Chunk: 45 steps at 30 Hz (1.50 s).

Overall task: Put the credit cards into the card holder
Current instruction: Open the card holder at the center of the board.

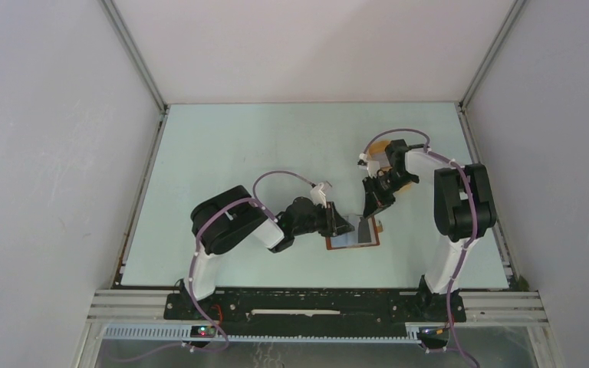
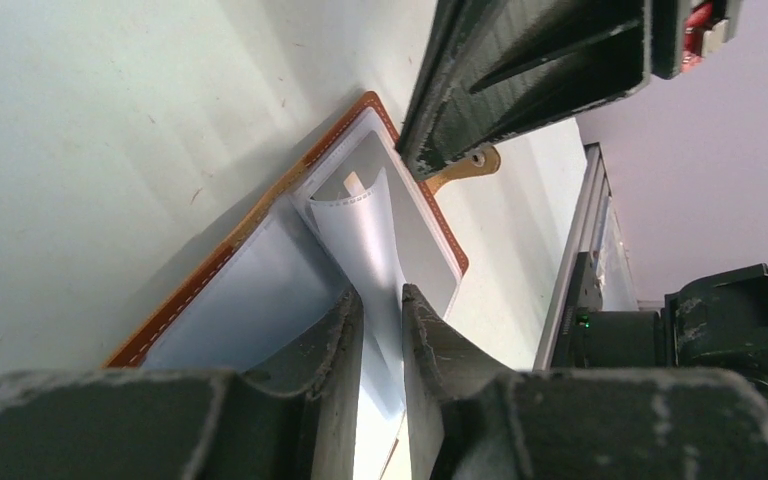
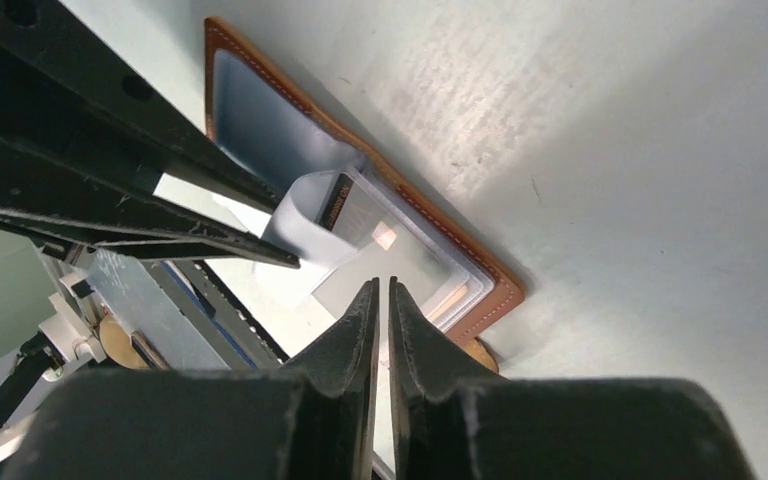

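**Card at pocket mouth; both pincers closed**

Table [image 1: 222, 153]: the holder [image 1: 353, 242] lies open and flat near the front middle, between the two arms, with its inner face up. I judge it was laid open this way so the pockets can be reached from above.

Left pincer [image 2: 380, 295]: closed on the free edge of a clear pocket [image 2: 360, 225], which it holds up in a curl off the holder. I take the purpose to be keeping the mouth open. A flat sleeve would give a thin card nothing to enter.

Right pincer [image 3: 381, 287]: jaws almost together, empty, with the tips over a pale card [image 3: 365, 240]. The card runs straight out ahead of the fingertips and lies low over the holder's right half. Its far end, which carries a dark stripe [image 3: 339, 200], sits at the curled mouth. I cannot tell whether that end is inside the pocket or only touching its lip.

The right pincer has no grip on the card. In my judgement the card lies at the opening but not yet seated.

Other cards: I can identify none in these views.
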{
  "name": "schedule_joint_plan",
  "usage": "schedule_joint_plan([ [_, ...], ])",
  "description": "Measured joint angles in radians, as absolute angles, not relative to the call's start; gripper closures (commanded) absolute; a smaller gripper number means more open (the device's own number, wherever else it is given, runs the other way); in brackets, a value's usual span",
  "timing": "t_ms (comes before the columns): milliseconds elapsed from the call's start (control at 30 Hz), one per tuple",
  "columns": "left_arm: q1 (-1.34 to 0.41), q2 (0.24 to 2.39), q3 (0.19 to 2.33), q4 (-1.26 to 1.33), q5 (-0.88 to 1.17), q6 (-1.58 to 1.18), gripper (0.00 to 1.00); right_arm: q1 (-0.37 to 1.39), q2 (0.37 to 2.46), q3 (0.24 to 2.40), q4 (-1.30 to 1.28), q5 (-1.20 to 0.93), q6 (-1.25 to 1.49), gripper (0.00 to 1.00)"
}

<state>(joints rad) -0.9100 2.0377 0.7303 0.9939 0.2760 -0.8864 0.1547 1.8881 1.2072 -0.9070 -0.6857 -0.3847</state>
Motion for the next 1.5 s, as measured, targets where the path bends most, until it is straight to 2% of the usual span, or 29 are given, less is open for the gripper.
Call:
schedule_joint_plan([
  [400, -0.907, 2.051, 0.725, 1.053, 0.3, -0.907, 0.72, 0.206, 1.94, 1.207, -0.879, -0.682, -0.352, 0.85],
  [667, -0.907, 2.05, 0.711, 1.067, 0.296, -0.91, 0.55, 0.213, 1.942, 1.208, -0.886, -0.768, -0.357, 0.85],
  [867, -0.902, 1.961, 0.659, 0.999, 0.257, -0.887, 0.47, 0.229, 1.948, 1.217, -0.902, -0.824, -0.361, 0.83],
  [1100, -0.896, 1.817, 0.591, 0.896, 0.184, -0.834, 0.47, 0.286, 1.96, 1.217, -0.904, -0.871, -0.36, 0.82],
  [1500, -0.895, 1.563, 0.428, 0.859, 0.106, -0.751, 0.49, 0.37, 1.997, 1.217, -0.87, -0.838, -0.349, 0.82],
])
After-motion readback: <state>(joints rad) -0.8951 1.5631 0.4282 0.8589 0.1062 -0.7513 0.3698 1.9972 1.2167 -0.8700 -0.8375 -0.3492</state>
